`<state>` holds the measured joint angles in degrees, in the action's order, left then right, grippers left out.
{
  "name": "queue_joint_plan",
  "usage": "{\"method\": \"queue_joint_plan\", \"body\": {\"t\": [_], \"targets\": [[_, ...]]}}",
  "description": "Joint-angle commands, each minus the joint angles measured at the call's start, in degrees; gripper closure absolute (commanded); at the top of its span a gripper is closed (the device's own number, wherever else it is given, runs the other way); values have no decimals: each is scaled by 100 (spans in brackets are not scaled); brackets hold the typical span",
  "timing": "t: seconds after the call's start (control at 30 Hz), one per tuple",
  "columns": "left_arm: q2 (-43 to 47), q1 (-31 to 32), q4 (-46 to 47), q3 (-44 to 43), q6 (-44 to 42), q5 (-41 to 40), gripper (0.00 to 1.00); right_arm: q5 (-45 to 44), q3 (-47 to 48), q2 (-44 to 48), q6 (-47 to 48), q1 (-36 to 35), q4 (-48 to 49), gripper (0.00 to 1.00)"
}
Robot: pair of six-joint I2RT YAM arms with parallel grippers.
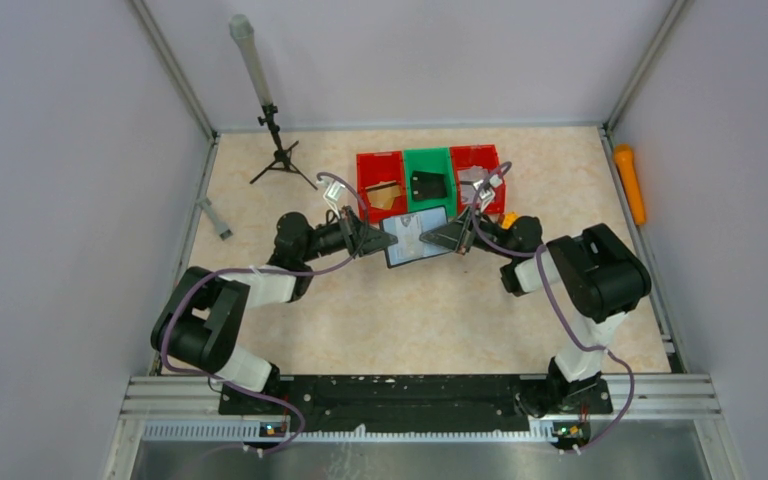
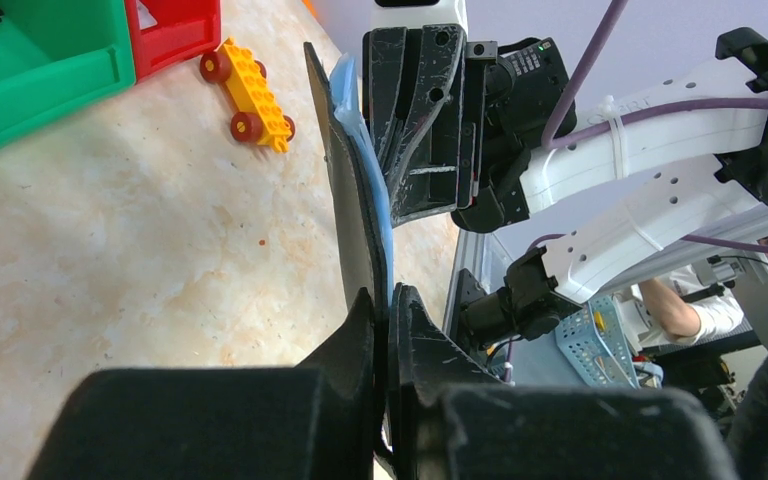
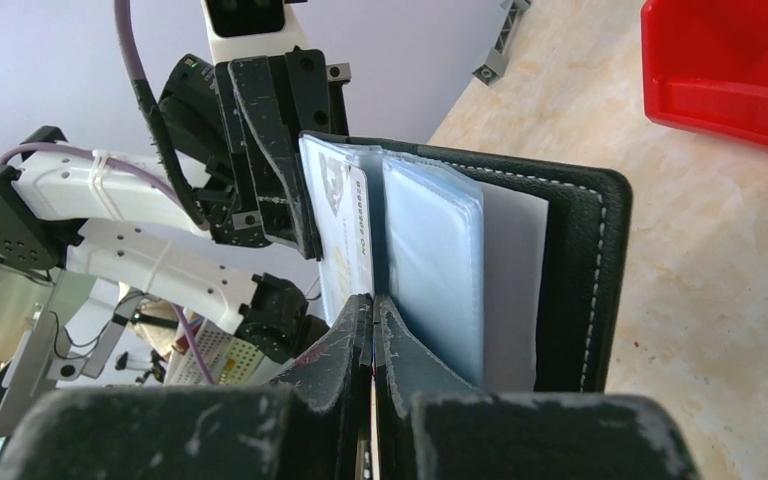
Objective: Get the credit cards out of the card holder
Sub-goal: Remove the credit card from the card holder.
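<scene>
1. One card holder (image 1: pixel 417 240) lies open, pale inside facing up, a little toward 12 o'clock from the middle of the surface (image 1: pixel 410 320). It is held between the two end effectors.
2. The left end effector (image 1: pixel 380 238) is at the holder's 9 o'clock, its fingers pinched closed on the black cover's edge.
3. The right end effector (image 1: pixel 448 237) is at 3 o'clock, pinched closed on the inner leaves beside one white card (image 3: pixel 350 230). Whether it grips the card or its sleeve, I cannot tell.
4. Two arms: the left arm (image 1: pixel 260 285) and the right arm (image 1: pixel 580 270) both have bent elbows, and their forearms reach inward so the end effectors face each other.
5. Three bins stand at the holder's 12 o'clock: one green bin (image 1: pixel 428 153) holding one black case (image 1: pixel 426 186), flanked by a left red bin (image 1: pixel 380 157) and a right red bin (image 1: pixel 475 151).
6. One yellow toy car (image 2: pixel 250 95) sits near the right red bin.
</scene>
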<state>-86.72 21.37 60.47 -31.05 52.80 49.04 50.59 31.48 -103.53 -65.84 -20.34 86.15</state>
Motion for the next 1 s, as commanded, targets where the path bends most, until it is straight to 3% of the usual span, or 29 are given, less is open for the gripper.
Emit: {"method": "queue_joint_plan", "body": {"t": [0.0,0.37,0.57,0.77,0.97], "targets": [[271,-55,631,116,81,67,100,-137,-63,192,42,127,614,100],[297,-111,634,145,104,57,100,-186,-108,193,44,228,582,100],[193,-108,766,117,214,118,100,-29,-90,61,-301,222,1228,100],[104,-106,1007,101,364,220,100,-19,-46,106,-199,131,1076,78],[-93,-83,1602,78,723,395,100,15,9,175,-24,31,802,66]]}}
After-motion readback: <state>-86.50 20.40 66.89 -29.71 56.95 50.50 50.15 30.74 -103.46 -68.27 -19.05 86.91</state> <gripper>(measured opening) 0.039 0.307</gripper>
